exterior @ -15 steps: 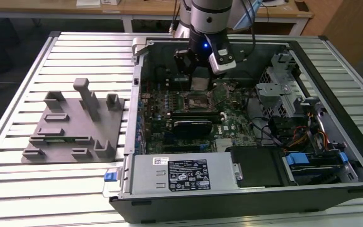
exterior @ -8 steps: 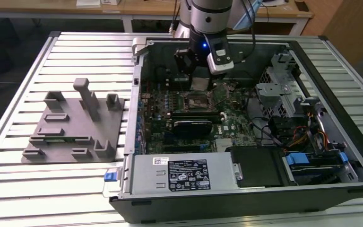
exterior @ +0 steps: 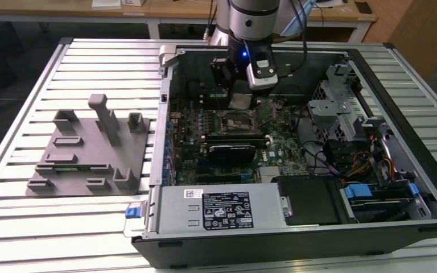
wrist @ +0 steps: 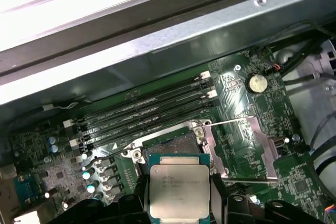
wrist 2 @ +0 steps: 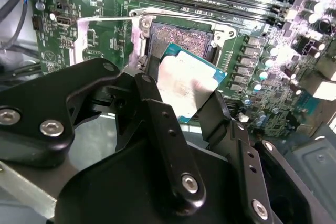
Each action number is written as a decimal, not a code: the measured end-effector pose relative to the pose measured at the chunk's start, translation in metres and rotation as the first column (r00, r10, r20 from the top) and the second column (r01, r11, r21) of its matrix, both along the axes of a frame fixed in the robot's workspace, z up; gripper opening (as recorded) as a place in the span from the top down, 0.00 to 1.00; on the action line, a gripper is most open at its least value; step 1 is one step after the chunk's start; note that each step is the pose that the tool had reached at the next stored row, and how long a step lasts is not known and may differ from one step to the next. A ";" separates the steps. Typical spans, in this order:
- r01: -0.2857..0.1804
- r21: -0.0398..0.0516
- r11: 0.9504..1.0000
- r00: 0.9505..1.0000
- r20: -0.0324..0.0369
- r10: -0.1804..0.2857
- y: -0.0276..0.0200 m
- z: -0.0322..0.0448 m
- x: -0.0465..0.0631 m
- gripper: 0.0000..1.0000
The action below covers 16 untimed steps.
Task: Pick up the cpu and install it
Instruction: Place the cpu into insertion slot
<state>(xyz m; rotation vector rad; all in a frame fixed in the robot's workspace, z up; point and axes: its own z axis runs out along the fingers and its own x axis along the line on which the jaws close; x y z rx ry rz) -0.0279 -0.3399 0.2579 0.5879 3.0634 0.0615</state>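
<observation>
Second wrist view shows the claw (wrist 2: 184, 94) clenched on the cpu (wrist 2: 190, 74), the open socket (wrist 2: 181, 34) just beyond its tips.

- This is a robotics lab or test workshop.
- The counter (exterior: 52, 227) is a broad slab of ribbed metal slats, industrial rather than domestic.
- On it lies an open desktop computer case (exterior: 279, 243), with its motherboard (exterior: 279, 142) and power supply (exterior: 218, 207) laid bare.
- Beside the case, on the exterior view's left, sits a grey fixture (exterior: 82, 153) with slots and upright posts.
- A robot arm (exterior: 252, 17) stands over the case, its tool (wrist 2: 184, 89) clamped on a cpu (wrist 2: 189, 77) above the board.
- Pale wooden desks (exterior: 165, 8) run along the back.
</observation>
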 end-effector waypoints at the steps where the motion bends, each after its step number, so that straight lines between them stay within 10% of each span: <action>1: 0.012 0.000 1.000 1.000 0.000 -0.012 0.0000 0.0000 0.000 0.46; 16: 0.193 -0.002 0.981 0.981 0.000 -0.193 0.0000 -0.0001 0.000 0.46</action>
